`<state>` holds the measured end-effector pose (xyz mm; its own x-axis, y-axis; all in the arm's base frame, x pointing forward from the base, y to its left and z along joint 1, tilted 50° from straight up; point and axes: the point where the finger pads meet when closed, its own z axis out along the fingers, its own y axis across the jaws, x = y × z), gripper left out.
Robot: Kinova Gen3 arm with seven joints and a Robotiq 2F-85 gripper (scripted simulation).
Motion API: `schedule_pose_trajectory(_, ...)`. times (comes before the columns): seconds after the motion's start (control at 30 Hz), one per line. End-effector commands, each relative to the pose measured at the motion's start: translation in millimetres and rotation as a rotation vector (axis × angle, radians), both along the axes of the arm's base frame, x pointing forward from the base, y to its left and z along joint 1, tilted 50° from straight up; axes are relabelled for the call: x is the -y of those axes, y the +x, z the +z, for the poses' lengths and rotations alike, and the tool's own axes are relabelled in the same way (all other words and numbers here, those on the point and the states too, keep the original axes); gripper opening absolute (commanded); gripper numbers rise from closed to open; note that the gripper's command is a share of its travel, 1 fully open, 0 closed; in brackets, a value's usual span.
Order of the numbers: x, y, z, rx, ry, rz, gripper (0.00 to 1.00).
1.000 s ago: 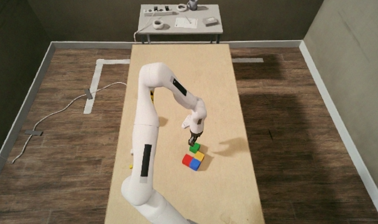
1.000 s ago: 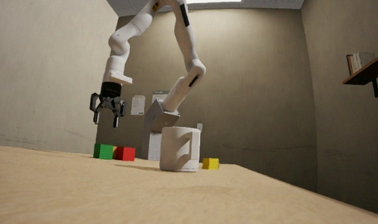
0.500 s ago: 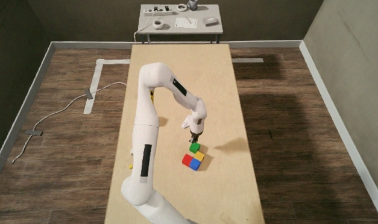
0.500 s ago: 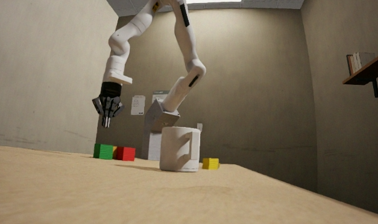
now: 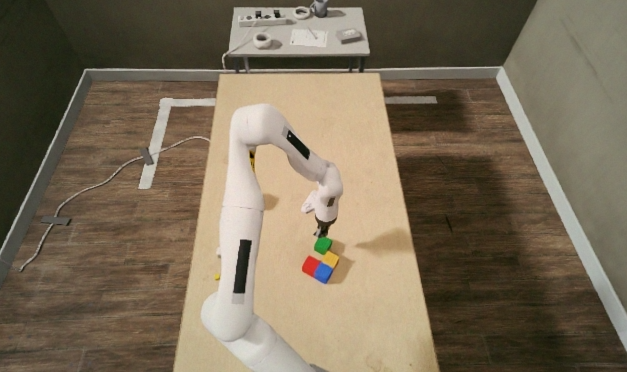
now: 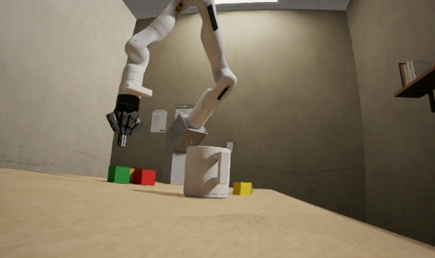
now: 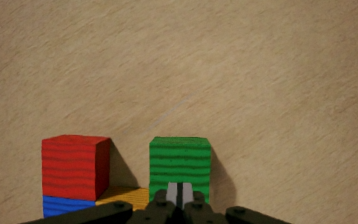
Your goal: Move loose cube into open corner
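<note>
There's your green cube (image 5: 323, 245) (image 6: 118, 174) (image 7: 180, 160), down on the worktop (image 5: 303, 325) (image 6: 161, 225) (image 7: 260, 75) at the open corner, and you've got a gap between it and the red cube (image 5: 311, 266) (image 6: 145, 177) (image 7: 70, 167)! The yellow cube (image 5: 330, 259) (image 6: 132, 175) (image 7: 130, 196) is right beside it; whether those faces touch, you can't tell. The blue cube (image 5: 323, 273) (image 7: 67, 206) fits snugly against red and yellow, so your square isn't tight.

Just above green, your pincer (image 5: 321, 233) (image 6: 122, 141) (image 7: 179, 198) is pressed together, pinching nothing, its tips clear of the cube. The white arm (image 5: 243, 240) (image 6: 214, 45) arches over the pale, wood-toned surface, throwing soft shadows your way.

Out wider, the exterior view gives you a white mug (image 6: 203, 173), handle showing, with a yellow block (image 6: 242, 188) beyond it. Past the worktop's far end, you've a grey side table (image 5: 278, 50) carrying a power strip (image 5: 262, 20) and a sheet of paper (image 5: 309, 38).

Down below, dark floorboards (image 5: 133, 250), where a pale cable (image 5: 98, 186) snakes past white tape marks (image 5: 158, 132). Look round the room: drab, scuffed walls, papers (image 6: 158, 121) pinned up behind the arm, and over on your right, a brown shelf (image 6: 418, 83) holding books (image 6: 408, 72).
</note>
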<state>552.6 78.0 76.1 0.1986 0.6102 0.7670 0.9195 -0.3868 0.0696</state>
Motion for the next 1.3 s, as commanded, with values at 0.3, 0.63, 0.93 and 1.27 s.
schedule_pose_trajectory(0.3,1.0,0.4,0.4,-0.001,0.000,-0.003,0.10)
schedule_pose_trajectory(0.63,1.1,0.6,0.2,-0.015,0.007,-0.016,0.10)
schedule_pose_trajectory(0.93,1.6,1.2,-0.4,-0.058,0.028,-0.055,0.10)
schedule_pose_trajectory(1.27,2.3,2.3,-1.3,-0.128,0.062,-0.118,0.10)
